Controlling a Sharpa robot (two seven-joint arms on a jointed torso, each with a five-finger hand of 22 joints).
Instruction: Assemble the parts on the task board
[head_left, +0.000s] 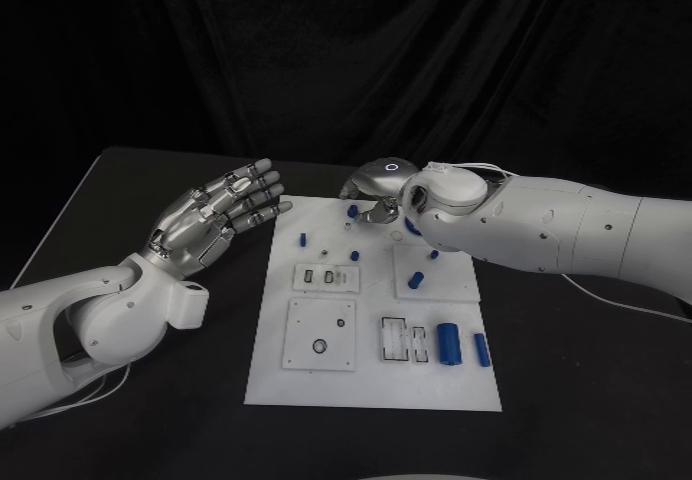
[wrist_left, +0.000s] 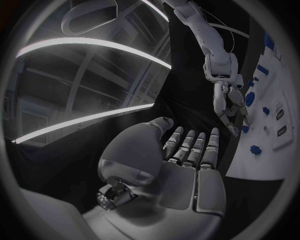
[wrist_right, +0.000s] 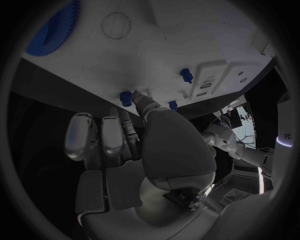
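Where the white task board (head_left: 375, 385) lies flat in the middle of the black table (head_left: 577, 400), small blue parts are scattered over its far half: a peg near the left edge (head_left: 304, 239), one by the far edge (head_left: 353, 212), and one standing in a raised white square block (head_left: 418, 281). Nearer the robot, two blue cylinders (head_left: 450, 344) lie side by side next to a slotted holder with dark outlines (head_left: 402, 339), and another square plate (head_left: 320, 336) carries a dark ring. No writing or label on the board can be read.

The right hand (head_left: 381, 190) is down at the board's far edge, its silver fingers bent toward the surface; in the right wrist view a fingertip (wrist_right: 142, 98) sits just beside a blue peg (wrist_right: 126, 97) at the board's rim, but I cannot tell whether anything is pinched. A large blue toothed disc (wrist_right: 53, 30) shows in that view too.

The left hand (head_left: 216, 215) hovers off the board's left side over bare table, palm turned sideways, fingers straight and apart, holding nothing.

The table is matte black, backed by a dark draped cloth (head_left: 346, 70). Both arms are smooth white shells, the hands ridged metal.
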